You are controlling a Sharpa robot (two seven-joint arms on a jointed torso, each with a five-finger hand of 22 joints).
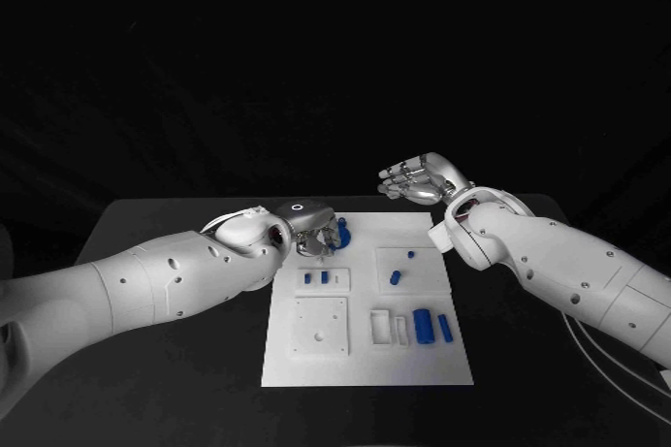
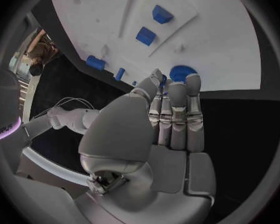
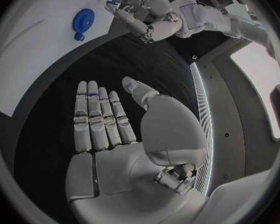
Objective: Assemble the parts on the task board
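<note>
Your left hand at the board's far edge, right hand off it.
On the worktop (image 1: 168, 214), the board (image 1: 367, 360) carries blue parts (image 1: 423, 322); left hand (image 1: 310, 230) pinches a small blue part at its 11 o'clock corner; right hand (image 1: 420, 180), at 1 o'clock, is spread, holding nothing.

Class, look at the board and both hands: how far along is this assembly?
Early, it seems. Done: hard to say; two small blue parts sit on a raised block, seated or loose unclear. In hand: the left hand has its fingers on a small blue part beside a round blue gear near the board's far edge. The right hand is held off the board, holding nothing. Left: the blue cylinders lying loose.
</note>
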